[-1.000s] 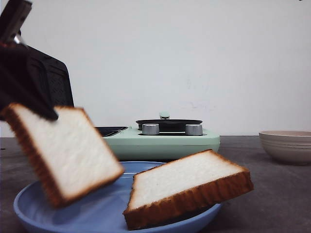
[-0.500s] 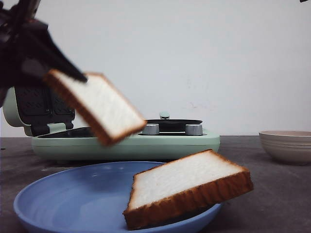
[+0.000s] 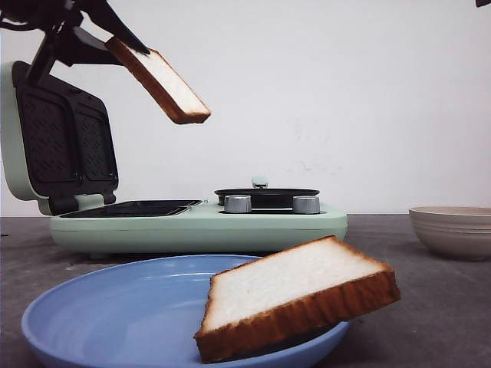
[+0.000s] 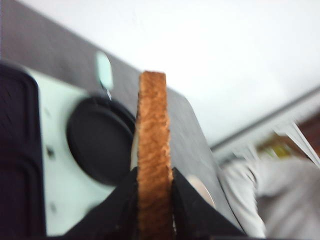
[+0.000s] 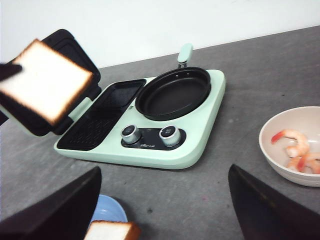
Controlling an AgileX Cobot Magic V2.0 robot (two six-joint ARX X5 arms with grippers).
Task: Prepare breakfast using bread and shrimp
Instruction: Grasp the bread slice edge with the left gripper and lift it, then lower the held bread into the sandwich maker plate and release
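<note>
Bread (image 3: 159, 83) hangs high at about ten o'clock in the front view, one slice pinched by the dark left gripper (image 3: 115, 38) and tilted down toward the right, above the base of the mint-green breakfast maker (image 3: 199, 222). The second slice (image 3: 295, 295) leans on the rim of the blue plate (image 3: 107, 314) at five o'clock. A beige bowl (image 3: 453, 228) stands at three o'clock, well apart from the plate.

Left wrist view: the held slice shows edge-on, its brown crust (image 4: 152, 160) pressed between the two black fingers (image 4: 187, 205). Behind it lie the round black pan (image 4: 97, 140) and the maker's pale body.

Right wrist view: the right gripper (image 5: 162, 205) is spread wide, its two dark fingers far apart over bare table (image 5: 250, 100). The lifted slice sits at ten o'clock before the open lid; the pan and two knobs (image 5: 150, 132) are central. Shrimp (image 5: 297, 150), orange-pink, lie inside the beige bowl at four o'clock. A corner of the plate slice shows at six o'clock.
</note>
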